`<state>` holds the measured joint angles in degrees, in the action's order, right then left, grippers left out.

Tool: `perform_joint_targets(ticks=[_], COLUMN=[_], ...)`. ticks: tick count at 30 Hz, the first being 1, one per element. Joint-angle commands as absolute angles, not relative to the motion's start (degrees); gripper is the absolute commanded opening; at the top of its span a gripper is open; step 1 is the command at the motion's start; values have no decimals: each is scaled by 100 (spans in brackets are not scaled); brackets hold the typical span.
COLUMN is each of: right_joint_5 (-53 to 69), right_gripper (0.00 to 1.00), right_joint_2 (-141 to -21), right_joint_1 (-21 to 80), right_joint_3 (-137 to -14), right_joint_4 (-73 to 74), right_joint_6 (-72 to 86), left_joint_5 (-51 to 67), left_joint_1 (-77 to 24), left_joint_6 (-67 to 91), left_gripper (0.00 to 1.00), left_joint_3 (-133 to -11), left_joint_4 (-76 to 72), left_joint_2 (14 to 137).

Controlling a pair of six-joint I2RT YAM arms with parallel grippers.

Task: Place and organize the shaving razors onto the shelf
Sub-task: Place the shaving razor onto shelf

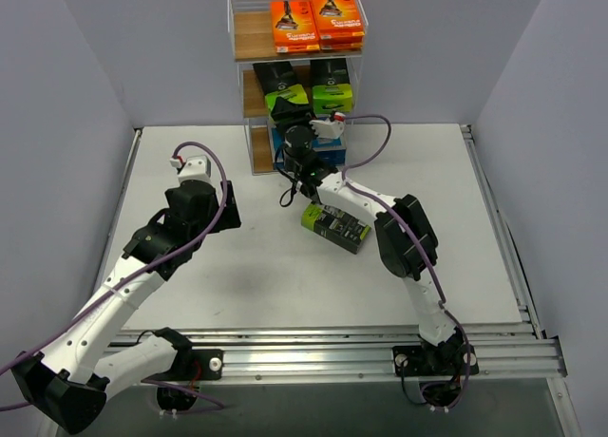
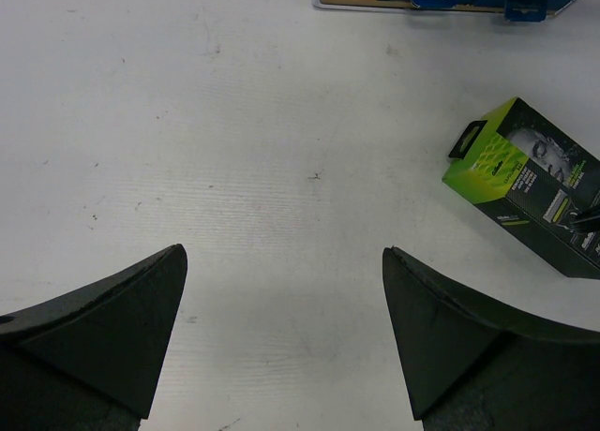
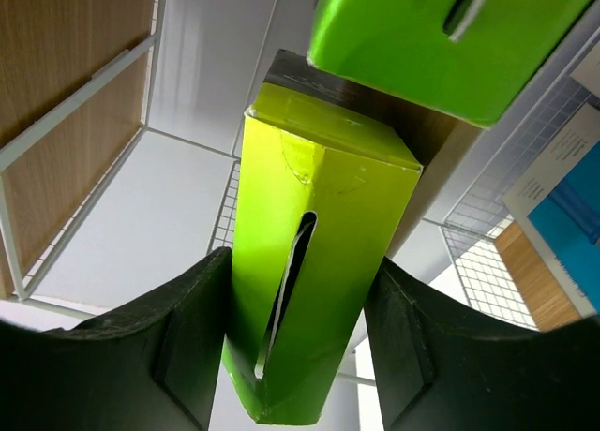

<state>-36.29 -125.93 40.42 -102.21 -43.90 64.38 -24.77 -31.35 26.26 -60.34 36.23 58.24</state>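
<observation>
The shelf (image 1: 243, 36) stands at the back centre. Orange razor packs (image 1: 317, 21) fill its top tier, and blue-and-white packs (image 1: 332, 148) sit on the bottom tier. Two black packs with lime-green tops stand on the middle tier. My right gripper (image 1: 289, 122) reaches into that tier and is shut on the left pack (image 1: 283, 87). In the right wrist view its fingers (image 3: 192, 309) press both sides of that pack's lime top (image 3: 309, 253), with the other pack (image 3: 431, 37) just beside it. One more black-and-lime pack (image 1: 334, 225) lies flat on the table. My left gripper (image 1: 224, 209) is open and empty.
The right arm's forearm passes over the lying pack, which also shows in the left wrist view (image 2: 525, 192) to the right of my left gripper (image 2: 284, 253). Grey walls close in both sides. A metal rail (image 1: 361, 347) runs along the near edge.
</observation>
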Motion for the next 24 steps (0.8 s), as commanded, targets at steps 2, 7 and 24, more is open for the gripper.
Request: perform_joint_targets(ticks=[2,7,24], right_joint_5=[-3761,-4429,-6521], right_gripper=[13,5,0], right_joint_2=[-12199,-12260,-13140], right_joint_1=[4069,4271,4878], right_joint_3=[-10020,-9976,-10696], right_joint_4=[-5518,-6028,-8033], right_joint_6=[6934,6638,5248], left_joint_5=[-2417,-2399,-2364], left_joint_1=[-3146,-3155,-3199], left_joint_6=[2531,2540,2540], left_gripper=[94,94,94], left_joint_3=[-6073,-6064,-6056], left_joint_4=[3489,3489,3489], left_joint_2=[5836,5862,5941])
